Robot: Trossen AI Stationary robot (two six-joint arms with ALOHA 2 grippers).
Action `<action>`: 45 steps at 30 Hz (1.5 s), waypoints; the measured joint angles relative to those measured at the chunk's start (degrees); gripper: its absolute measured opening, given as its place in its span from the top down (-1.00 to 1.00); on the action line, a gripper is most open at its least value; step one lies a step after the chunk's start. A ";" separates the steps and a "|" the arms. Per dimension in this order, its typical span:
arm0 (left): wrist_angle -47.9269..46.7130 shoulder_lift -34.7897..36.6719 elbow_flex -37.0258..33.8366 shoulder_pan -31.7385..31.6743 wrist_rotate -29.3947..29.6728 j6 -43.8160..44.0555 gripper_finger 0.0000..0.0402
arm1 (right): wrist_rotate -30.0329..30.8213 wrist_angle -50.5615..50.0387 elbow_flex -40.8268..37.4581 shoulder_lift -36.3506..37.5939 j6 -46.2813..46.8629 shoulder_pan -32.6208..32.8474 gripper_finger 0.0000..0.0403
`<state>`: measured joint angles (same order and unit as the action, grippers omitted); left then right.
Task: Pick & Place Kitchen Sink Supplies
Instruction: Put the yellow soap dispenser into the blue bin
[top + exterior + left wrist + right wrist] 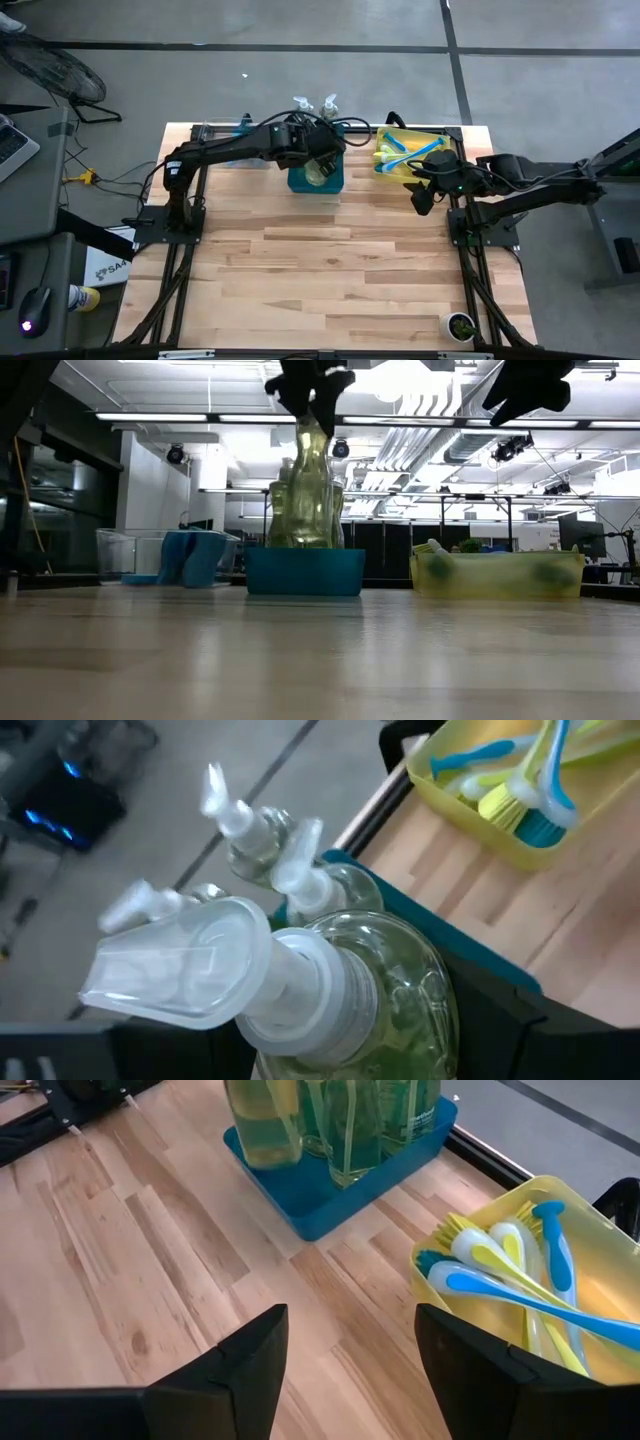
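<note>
You have left gripper (312, 395) pinching neck of clear pump bottle of yellow-green soap (308, 495), tilted, its base down in teal rectangular bin (318, 178) at desk's far edge, middle; more pump bottles (262, 838) stand in same bin. Your right gripper (350, 1355) hovers with fingers spread, holding nothing, just beside yellow rectangular bin (437, 137) near desk's far right corner; blue and lime-green long-handled dish brushes (520, 1290) lie inside. Blue sponges (195, 555) sit in clear bin (112, 555) at far left

Overhead, table-level and two close wrist views all share the teal bin (316, 180).
</note>
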<state>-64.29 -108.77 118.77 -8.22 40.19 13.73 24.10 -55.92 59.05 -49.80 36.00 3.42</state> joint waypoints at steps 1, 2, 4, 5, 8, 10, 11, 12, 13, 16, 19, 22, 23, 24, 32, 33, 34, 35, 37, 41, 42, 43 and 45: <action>0.36 -0.03 -0.65 -0.03 -0.03 1.25 -0.17 | -0.03 0.00 0.00 0.00 0.01 0.00 -0.05; 0.48 -0.08 -1.30 -0.03 0.13 2.19 -0.17 | -0.14 0.00 0.00 0.00 0.01 0.00 -0.05; 0.56 -0.09 -2.73 -0.02 1.76 3.45 -0.17 | -0.20 0.00 0.00 0.00 0.01 0.00 -0.05; 0.90 -0.09 -3.48 0.01 2.63 4.22 -0.17 | -0.20 0.00 0.00 0.00 0.01 0.00 -0.05; 2.06 -0.09 -5.54 -0.03 4.91 8.23 -0.17 | -0.20 0.00 0.00 0.00 0.03 0.00 -0.06; 2.51 -0.09 -7.02 -0.03 7.07 9.76 -0.17 | -0.20 0.02 0.00 0.00 0.12 0.00 -0.05; 3.07 -0.09 -7.62 -0.03 7.62 10.24 -0.17 | -0.18 0.02 0.00 0.00 0.19 0.00 -0.05; 3.92 -0.09 -8.20 -0.05 7.52 10.86 -0.17 | -0.14 0.02 0.00 0.00 0.21 0.00 -0.05; 4.66 -0.09 -8.78 -0.09 7.29 11.79 -0.17 | -0.12 0.03 0.00 0.00 0.22 0.00 -0.05; 5.68 -0.09 -11.45 -0.01 8.58 14.07 -0.16 | -0.07 0.04 0.00 0.00 0.23 0.00 -0.06; 7.38 -0.09 -14.39 -0.01 7.89 15.07 -0.16 | -0.04 0.04 0.00 0.00 0.23 0.00 -0.05; 9.44 -0.09 -16.51 -0.01 8.33 16.28 -0.16 | -0.03 0.05 0.00 0.00 0.23 0.00 -0.05; 9.88 -0.09 -17.26 -0.01 8.41 16.76 -0.16 | -0.03 0.06 0.02 0.00 0.23 0.00 -0.05; 10.46 -0.09 -18.09 -0.01 8.25 16.81 -0.16 | -0.02 0.07 0.00 0.00 0.21 0.00 -0.06; 12.28 -0.05 -19.98 -0.03 6.71 17.00 -0.16 | -0.20 0.09 0.00 0.00 0.22 0.00 -0.05; 12.37 -0.02 -19.98 -0.03 6.38 16.96 -0.16 | -0.20 0.09 0.00 0.00 0.22 0.00 -0.06; 12.42 -0.02 -19.98 -0.03 6.12 16.96 -0.16 | -0.22 0.09 0.00 0.00 0.23 0.02 -0.06; 12.44 -0.02 -19.98 -0.04 6.04 16.95 -0.16 | -0.22 0.09 0.00 0.00 0.23 0.00 -0.06; 12.45 -0.02 -19.98 -0.03 5.85 16.75 -0.16 | -0.32 0.09 0.00 0.00 0.23 0.00 -0.05; 12.53 -0.02 -19.98 -0.03 5.42 16.73 -0.31 | -0.63 0.09 0.00 0.00 0.23 0.00 -0.05; 12.62 0.02 -19.93 -0.03 5.17 16.66 -0.47 | -0.63 0.09 0.00 0.00 0.23 0.02 -0.06; 12.40 0.02 -19.92 -0.03 4.87 16.73 -0.63 | -0.64 0.09 0.00 0.00 0.21 0.00 -0.06; 12.19 0.02 -19.96 -0.01 3.72 16.66 -0.87 | -0.91 0.09 0.00 0.00 0.19 0.00 -0.06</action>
<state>-52.10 -108.75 98.80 -8.23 43.91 30.39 23.19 -55.83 59.05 -49.80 36.19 3.42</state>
